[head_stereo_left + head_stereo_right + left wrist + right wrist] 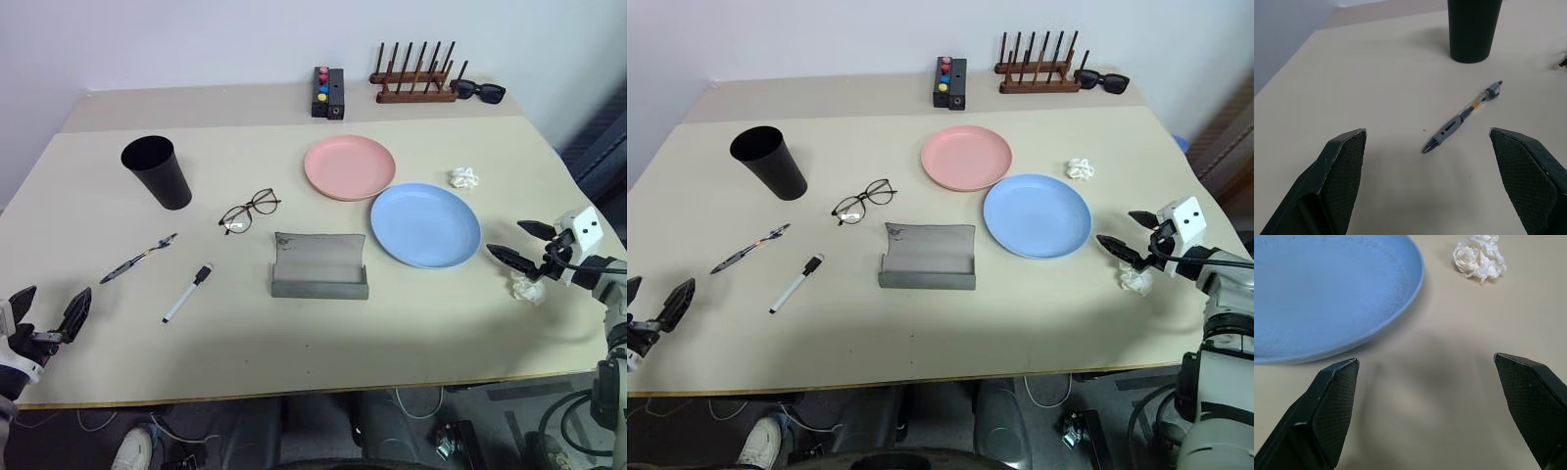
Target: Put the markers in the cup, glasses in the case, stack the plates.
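We record the beige tabletop (323, 343) with all task items lying apart from one another. The black cup (158, 171) stands upright at the far left. Nearer to us from it lies the dark marker (137, 258), slanted, and just beside that the white marker (186, 293) with its black cap pointing away from us. The wire-frame glasses (249, 211) rest folded between the cup and the grey case (319, 265), which sits mid-table with its lid standing open.

The pink plate (349, 166) lies beyond the case; the light blue plate (425, 224) lies to its right and nearer to us — their rims come close, and we cannot tell whether they touch. Neither plate is stacked.

One crumpled paper wad (464, 177) sits beyond the blue plate, a second wad (528, 291) near the table's right edge. At the far edge we note a small black box (328, 92) with coloured buttons, a wooden peg rack (415, 78) and black sunglasses (478, 91).

Left gripper (47, 312) hovers at the near left corner, jaws spread wide and empty — the dark marker lies ahead of it in the wrist view. Right gripper (519, 243) hovers just right of the blue plate, jaws likewise wide apart, holding nothing.
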`<move>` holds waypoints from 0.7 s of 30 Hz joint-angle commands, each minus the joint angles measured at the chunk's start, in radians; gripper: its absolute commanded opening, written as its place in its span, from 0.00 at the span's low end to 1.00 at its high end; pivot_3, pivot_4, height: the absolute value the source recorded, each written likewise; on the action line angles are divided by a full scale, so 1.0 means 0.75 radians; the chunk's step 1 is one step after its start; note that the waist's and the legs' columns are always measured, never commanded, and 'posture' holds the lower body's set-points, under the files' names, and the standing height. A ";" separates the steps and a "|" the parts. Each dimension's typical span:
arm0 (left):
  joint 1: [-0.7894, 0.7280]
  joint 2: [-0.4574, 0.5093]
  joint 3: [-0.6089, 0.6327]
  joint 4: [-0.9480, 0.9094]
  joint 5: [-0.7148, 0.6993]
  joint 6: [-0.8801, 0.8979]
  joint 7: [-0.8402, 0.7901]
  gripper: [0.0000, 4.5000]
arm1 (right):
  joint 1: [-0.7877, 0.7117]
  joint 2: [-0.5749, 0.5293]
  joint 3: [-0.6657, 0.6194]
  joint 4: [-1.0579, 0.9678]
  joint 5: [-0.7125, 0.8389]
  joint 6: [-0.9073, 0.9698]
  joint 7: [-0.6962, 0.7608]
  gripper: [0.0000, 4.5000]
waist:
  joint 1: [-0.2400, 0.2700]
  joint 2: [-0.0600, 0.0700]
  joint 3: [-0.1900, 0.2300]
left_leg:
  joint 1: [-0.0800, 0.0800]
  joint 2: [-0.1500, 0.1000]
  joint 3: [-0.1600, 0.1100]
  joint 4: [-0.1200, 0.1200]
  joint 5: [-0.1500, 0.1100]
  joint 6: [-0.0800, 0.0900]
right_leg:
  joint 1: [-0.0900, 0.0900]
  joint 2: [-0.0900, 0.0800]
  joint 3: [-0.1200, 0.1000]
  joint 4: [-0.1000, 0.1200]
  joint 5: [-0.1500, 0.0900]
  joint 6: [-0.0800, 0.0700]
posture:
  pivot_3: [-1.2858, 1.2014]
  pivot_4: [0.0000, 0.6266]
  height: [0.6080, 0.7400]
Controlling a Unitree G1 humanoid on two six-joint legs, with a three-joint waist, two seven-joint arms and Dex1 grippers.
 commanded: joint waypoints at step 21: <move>-0.040 0.016 -0.016 -0.003 0.000 -0.013 0.005 0.91 | -0.031 -0.004 -0.021 -0.084 0.016 -0.010 -0.001 1.00 | -0.001 0.000 0.000 | 0.001 0.000 0.000 0.000 0.000 0.000 | 0.002 0.000 0.000 0.000 0.000 0.000 | 0.52 0.24 0.99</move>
